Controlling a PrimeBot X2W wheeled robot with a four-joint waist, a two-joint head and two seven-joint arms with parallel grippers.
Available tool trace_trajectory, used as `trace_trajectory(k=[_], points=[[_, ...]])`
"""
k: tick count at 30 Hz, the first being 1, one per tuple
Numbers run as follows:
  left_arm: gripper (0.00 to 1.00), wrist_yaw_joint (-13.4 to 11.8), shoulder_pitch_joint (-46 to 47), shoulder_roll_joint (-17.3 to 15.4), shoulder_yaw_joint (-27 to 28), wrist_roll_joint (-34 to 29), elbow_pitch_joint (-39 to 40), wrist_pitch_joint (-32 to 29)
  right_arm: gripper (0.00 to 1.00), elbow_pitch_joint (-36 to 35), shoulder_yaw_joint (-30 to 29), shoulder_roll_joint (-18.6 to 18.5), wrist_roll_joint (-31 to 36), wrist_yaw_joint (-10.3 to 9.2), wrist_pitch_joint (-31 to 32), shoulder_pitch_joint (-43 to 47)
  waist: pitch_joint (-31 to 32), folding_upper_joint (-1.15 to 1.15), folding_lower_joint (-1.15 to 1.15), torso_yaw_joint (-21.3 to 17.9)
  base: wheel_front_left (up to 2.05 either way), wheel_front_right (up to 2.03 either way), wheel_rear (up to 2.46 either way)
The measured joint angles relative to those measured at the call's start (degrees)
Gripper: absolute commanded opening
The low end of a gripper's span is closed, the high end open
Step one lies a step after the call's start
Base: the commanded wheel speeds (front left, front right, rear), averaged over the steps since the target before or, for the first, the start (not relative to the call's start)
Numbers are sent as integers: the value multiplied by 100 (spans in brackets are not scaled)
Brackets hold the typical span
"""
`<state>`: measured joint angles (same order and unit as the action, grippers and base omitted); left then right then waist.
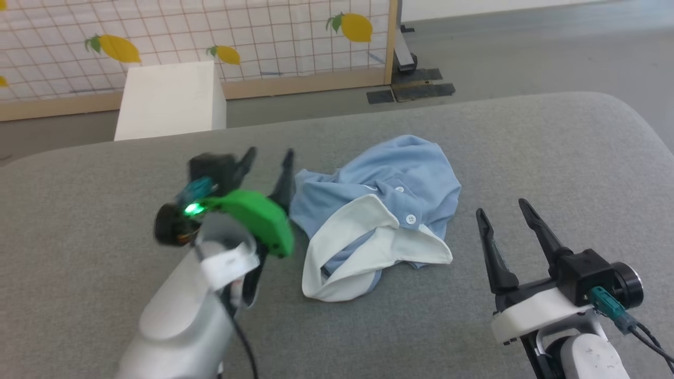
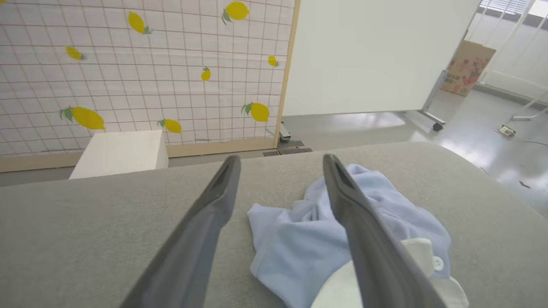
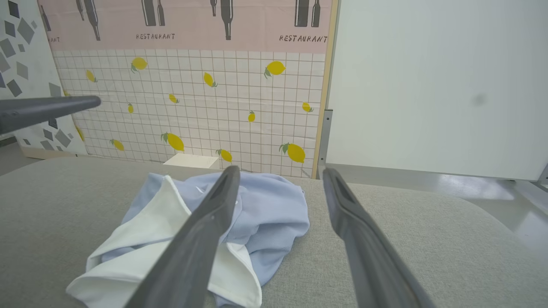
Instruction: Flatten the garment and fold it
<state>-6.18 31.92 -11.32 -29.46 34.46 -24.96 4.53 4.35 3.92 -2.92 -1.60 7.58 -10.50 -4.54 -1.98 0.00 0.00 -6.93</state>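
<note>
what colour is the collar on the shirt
White; the collar shows best in the head view.

The polo shirt point(image 1: 410, 168) is light blue, collar point(image 1: 358, 226) and buttons point(image 1: 410, 218) white, on a plain grey fabric surface point(image 1: 526, 158). At eleven o'clock a white box point(image 1: 168, 100) stands before a white screen point(image 1: 263, 37) gridded in thin dark lines, dotted with yellow, green-leaved lemons point(image 1: 357, 27). The left gripper point(image 1: 270, 152) has dark fingers point(image 1: 285, 176) and a bright green cover point(image 1: 258, 216); the right gripper point(image 1: 501, 206) is black on a white mount point(image 1: 532, 310).
</note>
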Motion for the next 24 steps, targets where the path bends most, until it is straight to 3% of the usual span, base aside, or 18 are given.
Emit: trace_trajectory(k=[5,10,17,24], points=[[100,-260,-939,-426,452,42,777,739,100,-100,-109,-1,0,0,42,118,105,0,0,172,0,0,0],[100,-303,-1830,-620,916,30,1328,995,100,-140,-157,0,1,0,59,147,126,0,0,288,0,0,0],[100,-294,-2772,-478,1521,-357,1860,1020,100,-137,-237,0,5,0,118,250,54,0,0,363,0,0,0],[100,-34,-2843,-281,1591,-548,1692,1020,100,-149,-209,-1,8,0,143,249,-40,0,0,304,0,0,0]])
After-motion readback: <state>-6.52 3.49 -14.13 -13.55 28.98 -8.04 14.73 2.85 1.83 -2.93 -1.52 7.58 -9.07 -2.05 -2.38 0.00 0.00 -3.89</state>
